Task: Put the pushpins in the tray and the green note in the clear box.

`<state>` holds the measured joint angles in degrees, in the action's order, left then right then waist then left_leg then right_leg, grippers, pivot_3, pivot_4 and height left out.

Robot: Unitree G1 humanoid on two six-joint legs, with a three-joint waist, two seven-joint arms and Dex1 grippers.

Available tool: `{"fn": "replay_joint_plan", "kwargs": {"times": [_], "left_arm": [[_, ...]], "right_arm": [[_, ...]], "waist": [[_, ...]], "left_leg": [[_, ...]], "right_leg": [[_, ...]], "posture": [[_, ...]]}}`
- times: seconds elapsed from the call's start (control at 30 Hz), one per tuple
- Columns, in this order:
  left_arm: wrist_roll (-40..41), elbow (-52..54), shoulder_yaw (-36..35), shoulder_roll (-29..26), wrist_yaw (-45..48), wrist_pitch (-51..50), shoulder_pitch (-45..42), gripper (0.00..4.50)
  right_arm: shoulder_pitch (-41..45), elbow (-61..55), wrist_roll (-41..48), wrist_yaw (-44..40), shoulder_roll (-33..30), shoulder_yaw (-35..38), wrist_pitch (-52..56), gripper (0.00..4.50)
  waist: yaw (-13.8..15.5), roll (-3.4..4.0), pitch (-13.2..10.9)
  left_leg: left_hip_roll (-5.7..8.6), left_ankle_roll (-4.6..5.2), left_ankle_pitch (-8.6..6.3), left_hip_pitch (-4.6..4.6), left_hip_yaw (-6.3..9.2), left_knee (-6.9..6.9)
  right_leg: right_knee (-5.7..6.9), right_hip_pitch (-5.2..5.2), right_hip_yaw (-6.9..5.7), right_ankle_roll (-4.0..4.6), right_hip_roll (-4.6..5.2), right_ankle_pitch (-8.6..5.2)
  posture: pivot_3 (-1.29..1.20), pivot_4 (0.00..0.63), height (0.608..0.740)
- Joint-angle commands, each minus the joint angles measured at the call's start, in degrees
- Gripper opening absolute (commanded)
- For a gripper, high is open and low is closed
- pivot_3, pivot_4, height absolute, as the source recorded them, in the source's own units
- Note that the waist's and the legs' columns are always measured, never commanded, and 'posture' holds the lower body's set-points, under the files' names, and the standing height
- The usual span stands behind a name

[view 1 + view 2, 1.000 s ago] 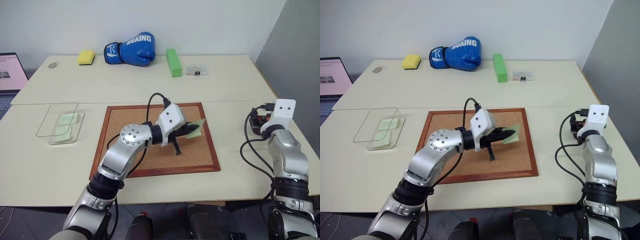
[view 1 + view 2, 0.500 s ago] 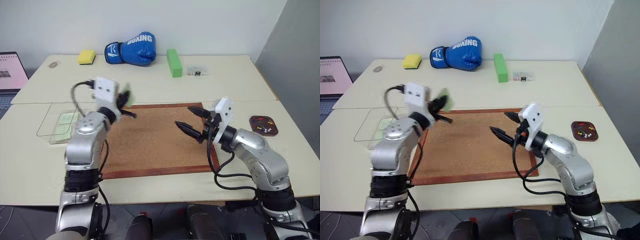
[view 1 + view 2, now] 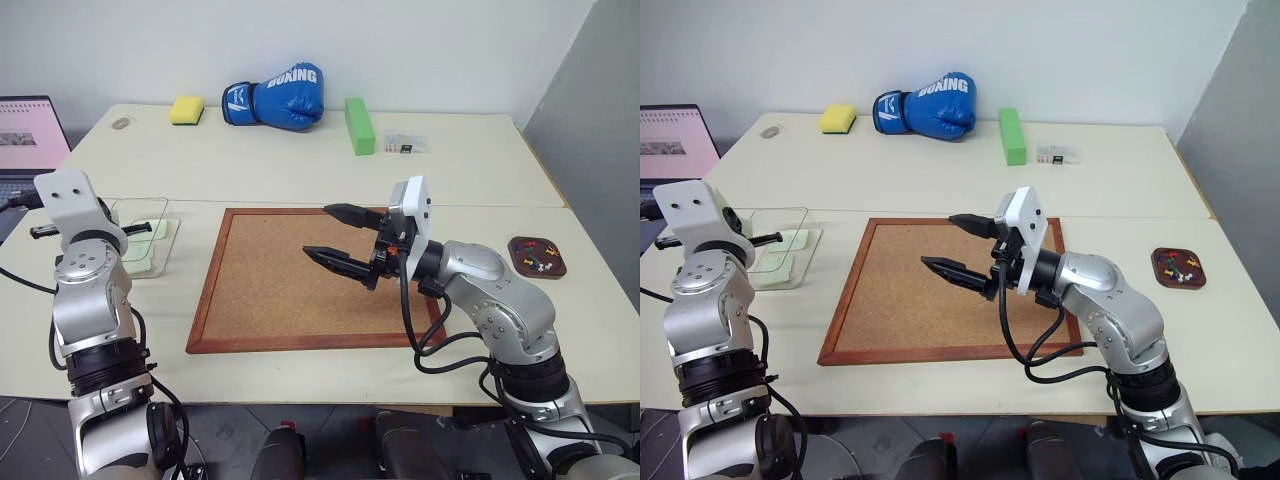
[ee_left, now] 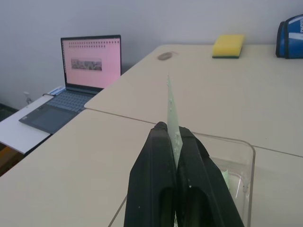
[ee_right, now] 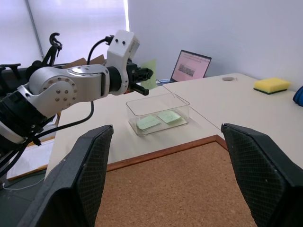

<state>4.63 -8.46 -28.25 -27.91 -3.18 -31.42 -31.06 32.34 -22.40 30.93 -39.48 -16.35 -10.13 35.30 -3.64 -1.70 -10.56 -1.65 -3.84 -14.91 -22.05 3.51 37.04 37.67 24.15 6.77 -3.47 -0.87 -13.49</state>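
My left gripper (image 4: 173, 142) is clamped on the thin pale green note (image 4: 171, 111), held above the clear box (image 5: 158, 113), a rectangular transparent plastic box. Blue glove (image 3: 275, 97) reads "BOXING". My right gripper (image 3: 335, 238) stands apart over the corkboard (image 3: 290, 290). Pushpins (image 3: 538, 260) lie in the brown tray (image 3: 540, 245).

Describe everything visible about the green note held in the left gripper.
The green note is a thin, pale green paper slip, seen nearly edge-on in the left wrist view and standing upright. The left gripper has its jaws shut on the note's lower edge, holding it in the air above the near rim of the clear box, which already holds similar green slips. Nothing else touches it.
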Motion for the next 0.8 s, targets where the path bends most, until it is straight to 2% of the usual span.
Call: {"fn": "replay_joint_plan", "kwargs": {"times": [0.03, 0.13, 0.2, 0.23, 0.27, 0.6, 0.63, 0.73, 0.8], "left_arm": [[1.8, -3.7, -1.2, 0.1, -0.7, 2.6, -2.3, 0.00], [2.9, -5.3, -0.9, 0.6, -0.5, 3.4, -2.8, 0.00], [3.1, -6.6, -0.8, 0.6, -0.8, 4.9, -3.1, 0.40], [3.3, -6.9, -0.9, 0.5, -1.0, 5.4, -3.2, 0.44], [3.4, -7.2, -0.8, 0.5, -1.1, 5.8, -3.3, 0.75], [3.8, -6.8, 1.1, 1.5, -1.6, 7.1, -3.5, 2.72], [3.5, -6.3, 1.8, 1.3, -1.1, 7.4, -3.4, 3.04], [2.5, -3.6, 5.7, 0.6, 2.9, 8.5, -2.3, 3.62], [4.2, 0.3, 8.0, 2.4, 5.6, 7.7, -0.7, 4.06]], "right_arm": [[1.6, -2.3, 1.3, 0.8, 1.1, 1.0, -0.5, 3.88], [1.6, -2.8, 1.2, 1.5, 1.1, 1.3, -0.2, 3.88], [1.1, -3.3, 0.9, 2.0, 0.8, 1.4, 0.0, 3.90], [0.9, -3.6, 0.9, 2.3, 0.6, 1.5, 0.2, 3.90], [0.8, -3.8, 1.0, 2.5, 0.6, 1.6, 0.4, 3.90], [0.4, -4.1, 1.2, 4.2, 0.4, 2.3, 1.3, 3.90], [0.3, -4.0, 1.1, 4.4, 0.4, 2.4, 1.3, 3.90], [-0.3, -3.6, 0.2, 5.6, 0.3, 2.7, 1.6, 3.90], [-2.0, -2.7, -2.6, 8.1, 0.0, 2.6, 0.9, 3.90]], "waist": [[0.0, -0.01, 0.0], [0.0, -0.01, 0.0], [0.2, -0.01, 0.0], [0.2, -0.01, 0.0], [0.2, -0.01, 0.0], [0.2, -0.01, 0.0], [0.2, -0.01, 0.0], [0.2, -0.02, 0.0], [0.2, -0.03, 0.0]], "left_leg": [[-0.01, 0.00, 0.00, 0.00, 0.01, 0.00], [-0.02, 0.00, 0.00, -0.02, 0.01, -0.02], [-0.02, -0.01, 0.00, -0.05, 0.01, -0.03], [-0.01, -0.01, 0.00, -0.06, 0.02, -0.03], [-0.02, -0.01, 0.00, -0.06, 0.02, -0.03], [-0.02, -0.01, 0.00, -0.05, 0.02, -0.02], [-0.01, -0.01, 0.00, -0.05, 0.02, -0.02], [-0.01, -0.01, 0.00, -0.06, 0.02, -0.02], [-0.01, -0.01, 0.00, -0.06, 0.02, -0.03]], "right_leg": [[0.01, 0.00, -0.01, 0.00, -0.01, 0.00], [-0.01, 0.02, -0.01, 0.01, -0.01, 0.00], [-0.04, 0.02, -0.01, 0.01, 0.01, 0.00], [-0.04, 0.02, -0.01, 0.01, 0.01, 0.00], [-0.04, 0.02, -0.01, 0.01, 0.01, 0.00], [-0.02, 0.02, -0.02, 0.01, 0.01, 0.00], [-0.02, 0.02, -0.02, 0.01, 0.01, 0.00], [-0.02, 0.02, -0.02, 0.01, 0.01, 0.00], [-0.03, 0.02, -0.02, 0.01, 0.01, 0.00]], "posture": [[0.00, 0.150, 0.740], [0.00, 0.150, 0.740], [0.00, 0.150, 0.740], [0.00, 0.150, 0.740], [0.00, 0.150, 0.740], [0.00, 0.150, 0.740], [0.00, 0.150, 0.740], [0.00, 0.150, 0.740], [0.00, 0.150, 0.740]]}}
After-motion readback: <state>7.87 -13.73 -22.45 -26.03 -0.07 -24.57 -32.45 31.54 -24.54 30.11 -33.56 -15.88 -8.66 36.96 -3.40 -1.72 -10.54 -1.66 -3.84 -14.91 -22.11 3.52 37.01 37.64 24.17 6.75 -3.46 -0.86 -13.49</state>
